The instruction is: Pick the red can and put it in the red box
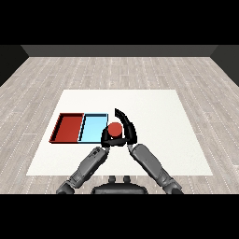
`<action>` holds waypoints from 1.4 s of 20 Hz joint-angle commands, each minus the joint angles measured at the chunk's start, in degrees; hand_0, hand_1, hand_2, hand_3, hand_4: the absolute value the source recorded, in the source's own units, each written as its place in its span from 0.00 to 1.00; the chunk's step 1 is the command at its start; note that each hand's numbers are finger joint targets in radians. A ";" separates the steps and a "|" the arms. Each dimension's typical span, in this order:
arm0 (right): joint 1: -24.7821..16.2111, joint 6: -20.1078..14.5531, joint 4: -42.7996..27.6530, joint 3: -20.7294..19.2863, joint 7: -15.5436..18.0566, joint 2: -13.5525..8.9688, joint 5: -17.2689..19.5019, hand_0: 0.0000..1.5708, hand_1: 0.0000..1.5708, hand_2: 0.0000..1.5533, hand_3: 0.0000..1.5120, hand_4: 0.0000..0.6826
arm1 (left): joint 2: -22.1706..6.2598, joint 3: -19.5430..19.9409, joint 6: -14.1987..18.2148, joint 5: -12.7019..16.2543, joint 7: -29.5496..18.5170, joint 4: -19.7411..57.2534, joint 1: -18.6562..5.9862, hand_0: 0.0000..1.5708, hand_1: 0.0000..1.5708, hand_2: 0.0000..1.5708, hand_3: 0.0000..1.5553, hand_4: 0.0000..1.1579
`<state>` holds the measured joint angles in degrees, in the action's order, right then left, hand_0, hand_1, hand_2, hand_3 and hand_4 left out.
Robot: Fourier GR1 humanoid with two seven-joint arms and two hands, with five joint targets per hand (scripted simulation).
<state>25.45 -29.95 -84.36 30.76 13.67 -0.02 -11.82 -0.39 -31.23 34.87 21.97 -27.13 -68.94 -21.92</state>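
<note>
You look down on a matt white table (pixel 154 135), smooth and unmarked, set over a floor (pixel 116 70) of pale grey wood-look planks with visible grain. The red tray (pixel 59 127) and light blue tray (pixel 91 122) read as flat, matt plastic with darker rims. The red can (pixel 115 130) shows a plain, unshiny top. Both forearms look like dull grey metal or plastic; the left hand (pixel 106 139) and right hand (pixel 129 127) are smooth black with a faint sheen.

Two grey segmented forearms, tapering toward the wrists. Each ends in a black hand: left hand (pixel 107 138), right hand (pixel 128 127), slender black fingers.
</note>
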 commanded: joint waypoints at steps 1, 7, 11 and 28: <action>-1.69 -2.00 -5.72 1.26 -6.43 0.02 3.87 0.00 0.00 0.00 0.00 0.00 | 0.37 -2.00 2.11 1.35 -2.18 -0.62 0.21 1.00 1.00 1.00 0.96 0.98; -1.95 2.98 2.42 -2.57 3.74 0.02 -1.57 0.00 0.00 0.00 0.00 0.00 | 0.35 1.88 1.44 -3.60 2.70 -3.14 0.57 1.00 1.00 1.00 0.95 0.98; -6.66 1.66 -9.39 -1.81 -4.34 0.01 2.44 0.00 0.00 0.00 0.00 0.00 | 0.37 1.91 0.34 -2.16 -0.61 -1.66 2.16 1.00 1.00 1.00 0.94 0.98; -24.38 17.21 -22.53 -19.08 0.33 -12.39 -9.42 0.00 0.00 0.00 0.00 0.00 | -14.56 17.74 -3.42 -6.07 11.76 -9.08 -0.07 1.00 1.00 1.00 0.95 0.98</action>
<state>3.73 -15.83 -107.04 15.73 12.68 -10.69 -18.14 -9.52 -16.86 31.72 15.99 -20.49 -74.39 -21.65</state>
